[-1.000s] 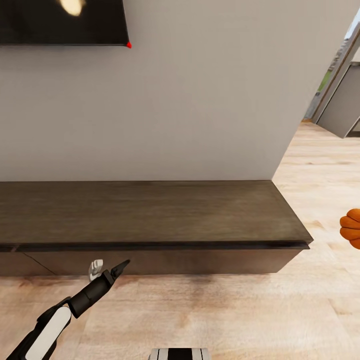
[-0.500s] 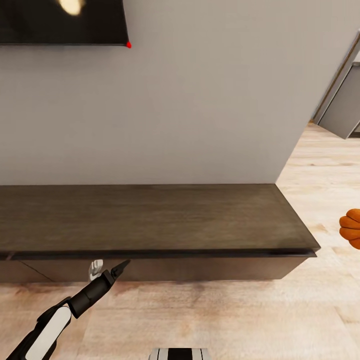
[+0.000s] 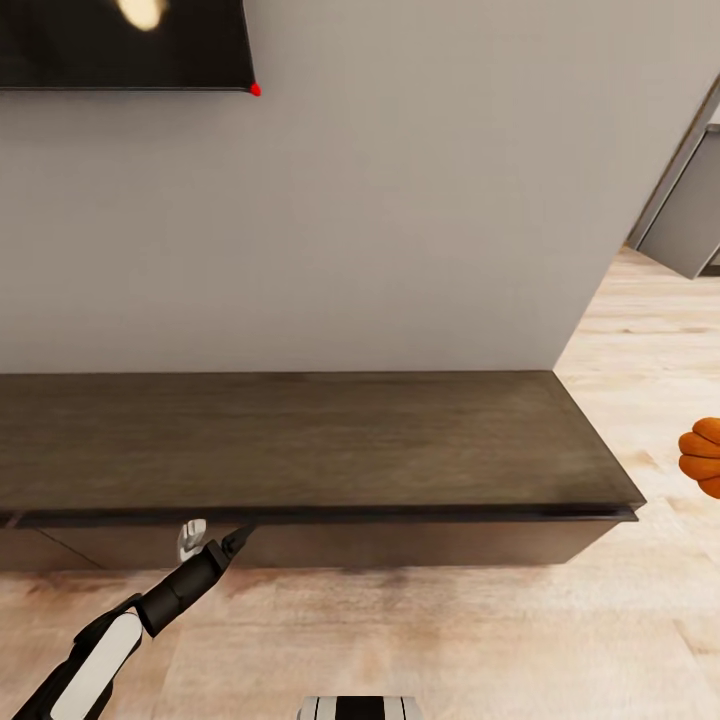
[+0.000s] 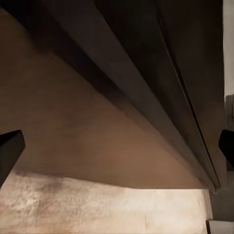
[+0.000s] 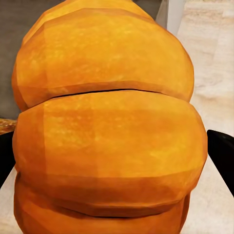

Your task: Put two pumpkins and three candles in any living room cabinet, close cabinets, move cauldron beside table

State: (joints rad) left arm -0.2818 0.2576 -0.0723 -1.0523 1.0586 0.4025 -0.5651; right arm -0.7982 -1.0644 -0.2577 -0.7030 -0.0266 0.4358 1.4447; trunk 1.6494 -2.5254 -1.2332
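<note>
The grey wall is taking up most of the head view, with the corner of a dark wall-mounted screen at upper left and pale wood flooring running below. Against the wall, the cabinet, a long, low, dark brown TV unit, is stretching across the view, its flat handle-less fronts looking shut, with no beige drawer inside showing. The left arm is reaching up from the lower left, and the left gripper is sitting right at the dark seam under the cabinet's top lip; in the left wrist view its two fingertips are standing wide apart at either edge with nothing between them, so it is open and empty. A pumpkin is sitting between the right gripper's dark fingers in the right wrist view, apparently clamped there, and it is peeking in as an orange bulge at the right edge of the head view, well apart from the cabinet front. The step in hand is probably opening a drawer. To do it well, the left fingers should be hooking into the shadowed gap under the lip before pulling, drawing straight back toward the robot, not sideways, since the smooth front is offering no other purchase, while the right arm is holding the pumpkin steady and clear.
</note>
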